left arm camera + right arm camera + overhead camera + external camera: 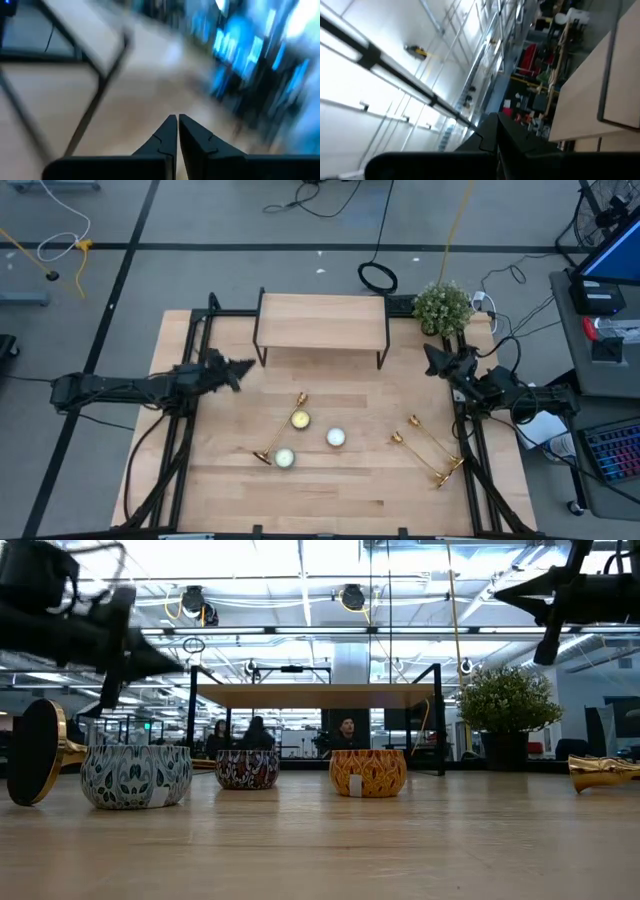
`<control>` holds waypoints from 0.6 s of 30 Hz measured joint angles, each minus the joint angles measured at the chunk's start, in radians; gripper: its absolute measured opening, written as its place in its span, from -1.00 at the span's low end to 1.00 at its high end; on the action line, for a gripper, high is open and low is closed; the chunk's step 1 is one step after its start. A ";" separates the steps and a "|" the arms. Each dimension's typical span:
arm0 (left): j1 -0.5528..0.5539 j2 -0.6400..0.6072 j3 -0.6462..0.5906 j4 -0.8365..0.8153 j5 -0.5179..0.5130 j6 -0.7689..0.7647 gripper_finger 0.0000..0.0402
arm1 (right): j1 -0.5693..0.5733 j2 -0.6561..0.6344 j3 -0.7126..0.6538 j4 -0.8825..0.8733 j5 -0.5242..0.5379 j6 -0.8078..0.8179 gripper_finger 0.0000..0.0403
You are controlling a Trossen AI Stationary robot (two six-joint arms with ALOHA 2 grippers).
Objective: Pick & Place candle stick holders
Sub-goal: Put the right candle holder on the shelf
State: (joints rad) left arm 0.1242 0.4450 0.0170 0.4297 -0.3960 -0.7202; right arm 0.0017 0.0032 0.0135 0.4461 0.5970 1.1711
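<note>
All 3 candle stick holders lie flat on the surface [340, 490]. 1 holder [283, 428] slants past the tealight tins [300, 420], its long axis running diagonally toward the wooden shelf [322, 320]. 2 more [430, 448] lie beyond the tins, nearer the right gripper [437, 360]. The left gripper [238, 368] hangs left of shelf and tins with jaws closed and empty; the right's are closed too. Only the low view shows a flared base [40, 752] standing on edge.

Even overhead light fills my high view, shadows soft on the table [350, 490]. At table height, bright ceiling strip lights [300, 560] glare behind silhouetted arms. My left wrist feed smears with motion blur; the right wrist's washes pale.
</note>
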 joint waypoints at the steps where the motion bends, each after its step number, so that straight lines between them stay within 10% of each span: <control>1: 0.000 0.000 0.000 0.090 -0.024 -0.082 -0.89 | 0.000 0.000 0.000 0.001 0.015 0.015 -0.97; 6: 0.000 -0.001 0.001 0.443 -0.126 -0.359 -0.89 | 0.000 0.000 0.000 0.048 0.066 0.021 -0.97; 11: 0.000 -0.001 0.001 0.626 -0.236 -0.257 -0.89 | 0.000 0.000 0.000 0.101 0.084 0.019 -0.97; 18: 0.000 0.000 0.008 0.688 -0.126 -0.292 -0.89 | 0.000 0.001 0.007 0.213 0.047 -0.081 -0.97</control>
State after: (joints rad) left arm 0.1242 0.4446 0.0253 1.1175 -0.5224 -1.0118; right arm 0.0013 0.0047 0.0202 0.6591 0.6445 1.0896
